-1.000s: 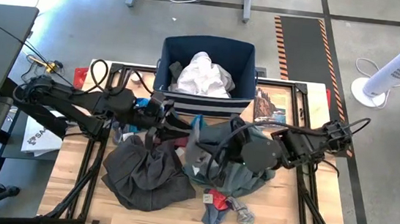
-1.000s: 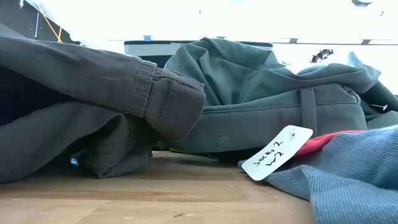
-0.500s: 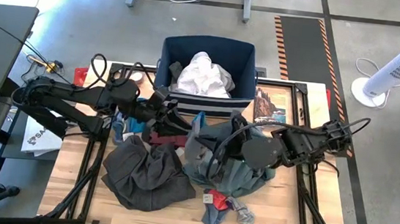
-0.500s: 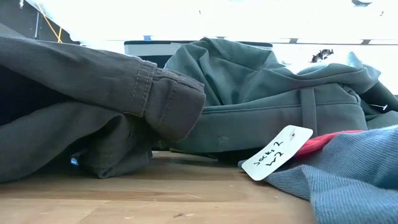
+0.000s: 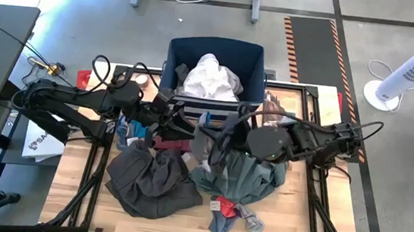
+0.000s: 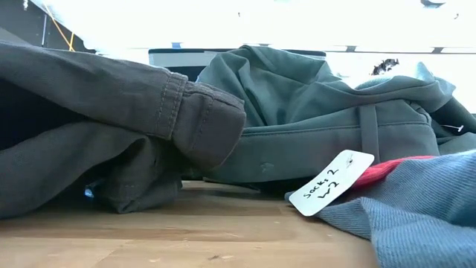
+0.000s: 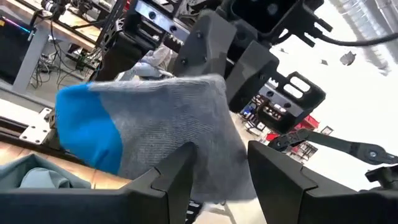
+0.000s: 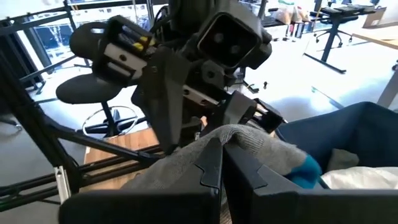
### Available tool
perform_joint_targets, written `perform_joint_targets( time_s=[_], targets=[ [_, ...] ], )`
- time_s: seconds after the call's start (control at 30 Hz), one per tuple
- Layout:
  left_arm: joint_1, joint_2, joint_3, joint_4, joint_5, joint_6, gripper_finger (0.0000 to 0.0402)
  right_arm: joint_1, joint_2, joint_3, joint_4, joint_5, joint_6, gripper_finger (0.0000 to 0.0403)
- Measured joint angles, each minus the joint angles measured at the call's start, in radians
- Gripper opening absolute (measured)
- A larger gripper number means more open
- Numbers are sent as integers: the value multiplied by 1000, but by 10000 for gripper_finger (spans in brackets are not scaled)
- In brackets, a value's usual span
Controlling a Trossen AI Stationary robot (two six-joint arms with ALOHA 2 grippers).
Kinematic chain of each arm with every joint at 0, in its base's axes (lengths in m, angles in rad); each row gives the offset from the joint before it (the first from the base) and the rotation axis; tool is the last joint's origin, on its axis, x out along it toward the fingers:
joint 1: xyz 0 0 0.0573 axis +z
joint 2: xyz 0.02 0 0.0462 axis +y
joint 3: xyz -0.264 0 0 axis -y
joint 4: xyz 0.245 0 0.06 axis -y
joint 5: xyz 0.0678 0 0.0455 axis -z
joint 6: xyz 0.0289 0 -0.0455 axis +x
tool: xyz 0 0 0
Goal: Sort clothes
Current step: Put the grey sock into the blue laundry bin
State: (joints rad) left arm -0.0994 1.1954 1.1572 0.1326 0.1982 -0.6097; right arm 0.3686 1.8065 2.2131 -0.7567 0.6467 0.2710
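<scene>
Item: grey sock with blue toe (image 7: 155, 134), held above the counter (image 5: 83, 180) at about 12 o'clock of centre, just in front of the navy bin (image 5: 214, 56). Only the right arm grips it. Left end effector (image 7: 219, 165): fingers part-spread, not holding the sock. Right end effector (image 8: 222, 163): fingers clenched on the sock. In the high view the sock is mostly hidden under the two wrists.

Item: white garment (image 5: 209, 77), lying in the bin; lower part hidden by the bin wall.

Item: dark grey-brown trousers (image 5: 151, 181), heaped at 7 o'clock; cuff fills the low view, the rest cut off.

Item: grey-green trousers (image 5: 243, 177), crumpled at centre, partly under the right arm.

Item: maroon piece (image 5: 173, 137), only a strip visible below the left arm.

Item: red and grey socks (image 5: 229, 213), at 6 o'clock, with a paper tag (image 6: 331, 182) reading "socks 2".
</scene>
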Motion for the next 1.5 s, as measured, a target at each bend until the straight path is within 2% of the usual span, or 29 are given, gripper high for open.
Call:
perform_joint_targets(
  time_s=[0.33, 0.5, 0.73, 1.03, 1.17, 1.3, 1.37, 1.43, 1.5],
  targets=[
    [0, 61, 0, 31, -9, -7, 149, -11, 0, 0, 12, -34, 1, 0],
    [0, 70, 0, 99, -9, -14, 149, -7, 0, 0, -62, -32, 55, 0],
    [0, 66, -1, 88, -10, -7, 149, -1, 0, 0, -118, 3, 103, 0],
    [0, 65, -1, 35, -123, -7, 149, -1, 0, 0, -93, -29, 95, 0],
    [1, 65, -1, 27, -131, -10, 146, -2, 0, 0, -93, -36, 95, 0],
    [0, 65, -1, 12, -133, -8, 117, -1, 1, -1, -93, -38, 95, 0],
    [0, 65, -1, 9, -131, -7, 83, -1, 1, -1, -93, -43, 101, 0],
    [0, 65, 0, 9, -124, -1, 32, -1, 1, -1, -93, -51, 112, 0],
    [0, 65, 0, 10, -123, 9, 13, -2, 1, -1, -93, -54, 111, 0]
  ],
)
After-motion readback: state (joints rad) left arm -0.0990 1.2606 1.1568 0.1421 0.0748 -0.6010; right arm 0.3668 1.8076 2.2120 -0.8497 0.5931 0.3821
